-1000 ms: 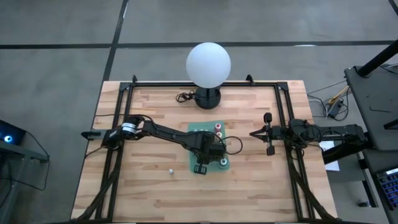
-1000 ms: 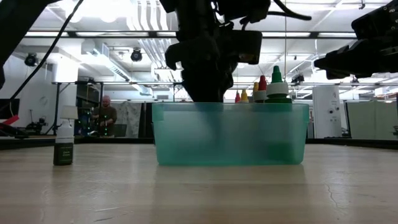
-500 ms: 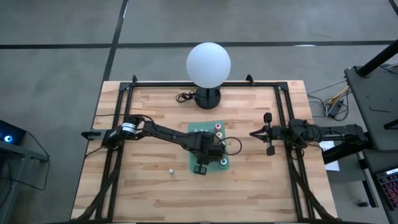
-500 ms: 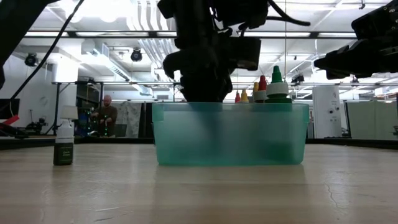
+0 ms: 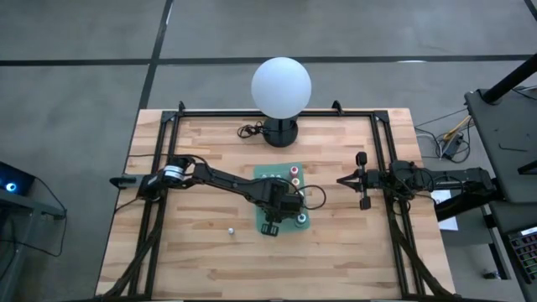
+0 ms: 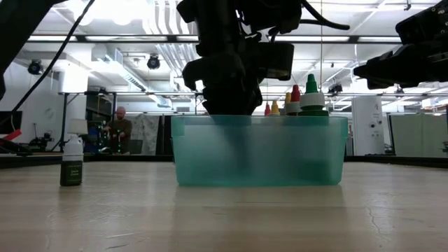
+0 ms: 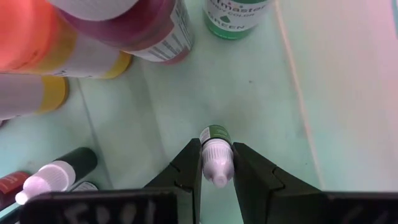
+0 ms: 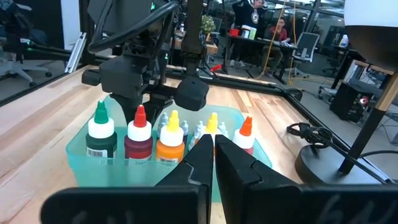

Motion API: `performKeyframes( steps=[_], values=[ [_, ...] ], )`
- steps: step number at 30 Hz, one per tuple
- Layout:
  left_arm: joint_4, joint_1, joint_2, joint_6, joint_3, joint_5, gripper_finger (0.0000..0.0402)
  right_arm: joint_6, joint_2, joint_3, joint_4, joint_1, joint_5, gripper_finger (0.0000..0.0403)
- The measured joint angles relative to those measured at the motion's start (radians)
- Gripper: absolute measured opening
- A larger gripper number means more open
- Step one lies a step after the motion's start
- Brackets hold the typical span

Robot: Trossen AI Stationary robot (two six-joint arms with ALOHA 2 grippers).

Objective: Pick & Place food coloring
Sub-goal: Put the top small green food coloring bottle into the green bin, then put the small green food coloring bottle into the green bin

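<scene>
While the left arm reaches across the bench, the biggest thing up there is the white globe lamp (image 5: 281, 84), standing at the far edge, well behind the teal bin (image 6: 259, 150). The bin sits mid-table, see-thru, w/ a row of big food coloring bottles (image 8: 137, 142) along one side: green, red, orange, yellow caps poking above the rim. The right gripper (image 5: 362, 180) waits well off to the bin's right, jaws pressed shut on nothing. The left gripper (image 7: 217, 168) is down inside the bin, jaws narrow, pinching a small white-capped bottle (image 7: 216, 155) w/ a green label just above the bin floor. A few more small ones lie in the bin's corner. One small bottle (image 6: 71, 162) stands alone on the wood, well left of the bin.

Looks like the placing step. To do it well, I'd say: lower till the base touches the bin floor, keep it clear of the big bottles, open only slightly, then lift straight up so the fingers don't drag it over.
</scene>
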Motion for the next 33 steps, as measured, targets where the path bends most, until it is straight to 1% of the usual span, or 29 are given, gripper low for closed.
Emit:
performKeyframes(
  steps=[20,23,29,33],
  values=[
    [0.000,0.000,0.000,0.000,0.000,0.001,0.0049,0.001,0.000,0.000,0.000,0.000,0.000,0.0009],
    [0.000,0.000,0.000,0.001,0.000,0.003,0.0061,0.000,0.000,0.000,0.000,0.000,0.000,0.0009],
    [0.000,0.000,0.000,0.000,0.000,0.004,0.0100,0.001,0.000,0.000,0.000,0.000,0.000,0.0009],
    [0.000,0.000,0.000,0.000,0.000,0.004,0.0109,0.001,0.000,0.000,0.000,0.000,0.000,0.0009]
  ],
)
